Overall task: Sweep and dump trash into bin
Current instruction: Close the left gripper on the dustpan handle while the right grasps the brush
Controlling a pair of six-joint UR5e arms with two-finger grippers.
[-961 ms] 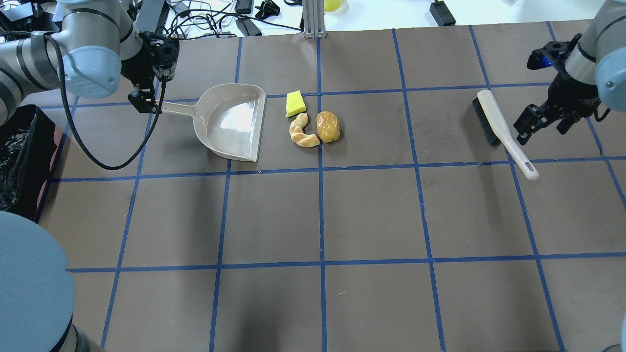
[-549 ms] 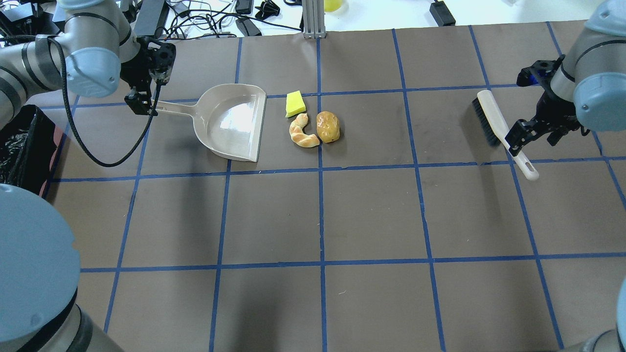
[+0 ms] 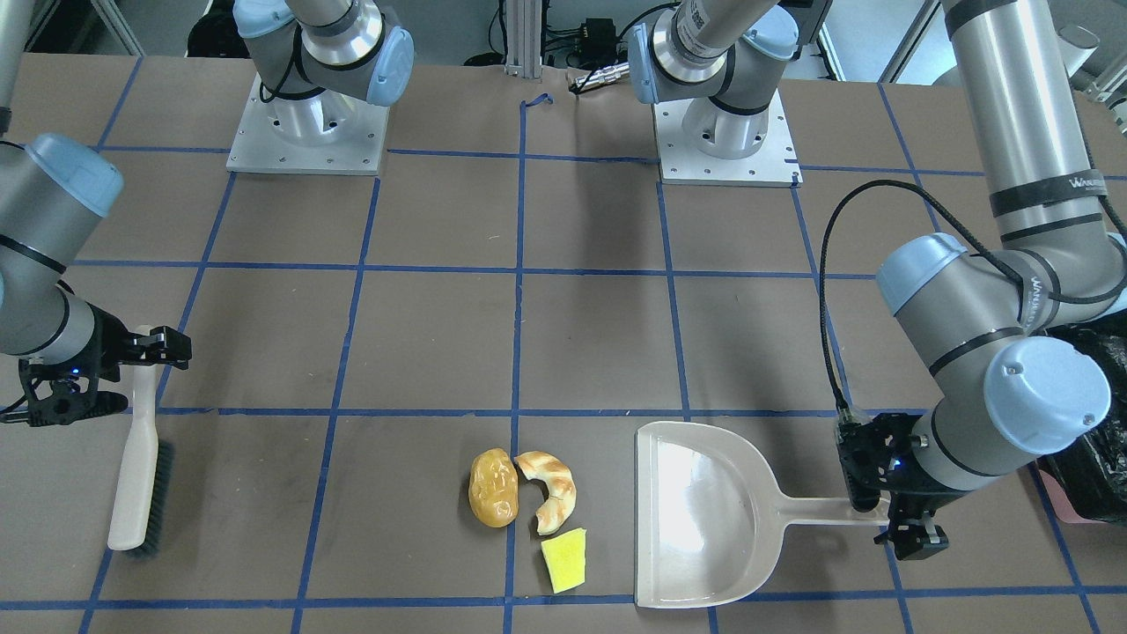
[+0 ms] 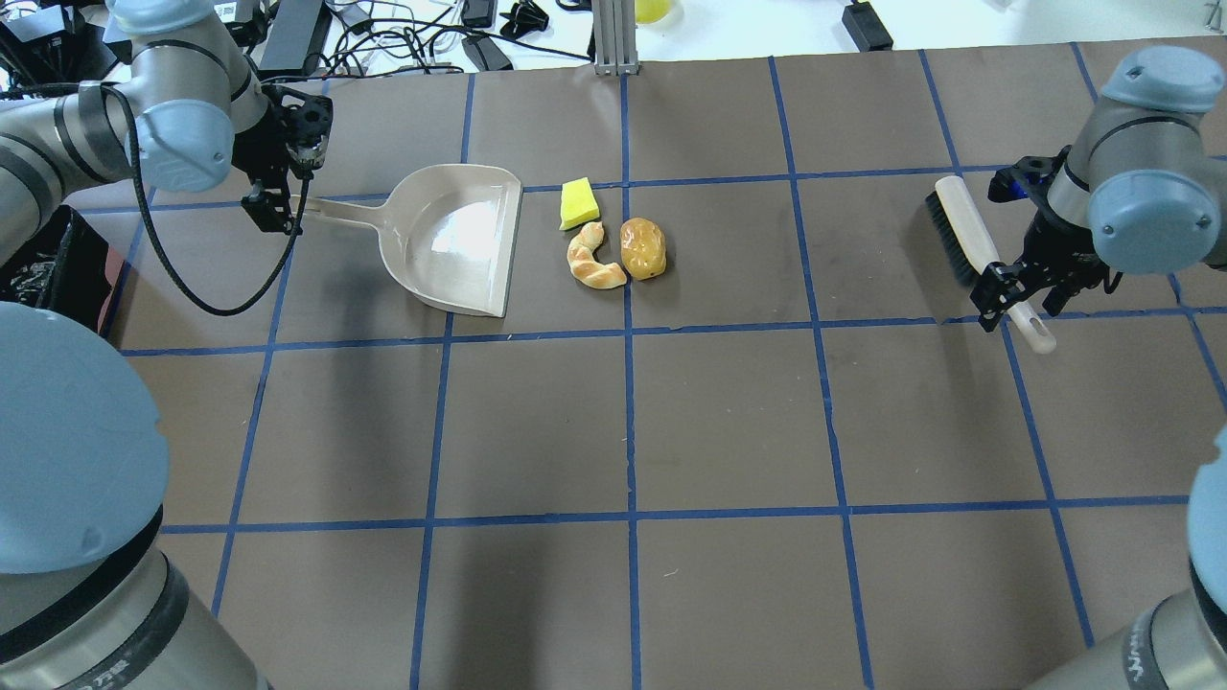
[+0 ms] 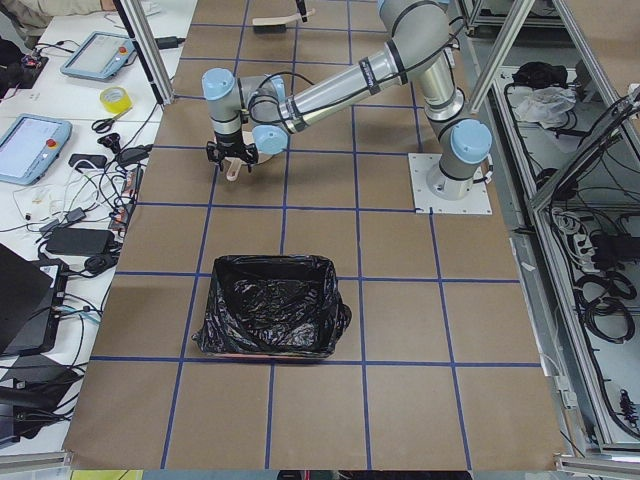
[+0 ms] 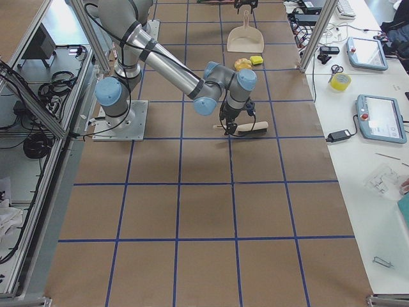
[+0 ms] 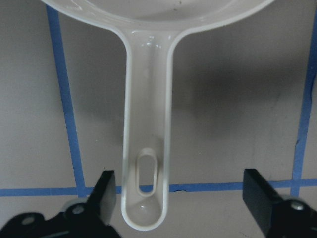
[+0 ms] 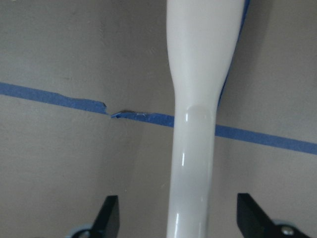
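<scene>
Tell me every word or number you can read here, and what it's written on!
"WAN...": white letters on a black band around the left arm. Only the start can be made out, and the rest is too small to read.
A second black band lower on that arm has letters too, but they are too small to read.
The dustpan, brush, trash and bin show no writing.

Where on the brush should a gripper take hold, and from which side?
Grip the brush by its slim white handle, from straight above, fingers either side. It lies flat, bristles sideways; the handle is narrow and bare.
</scene>
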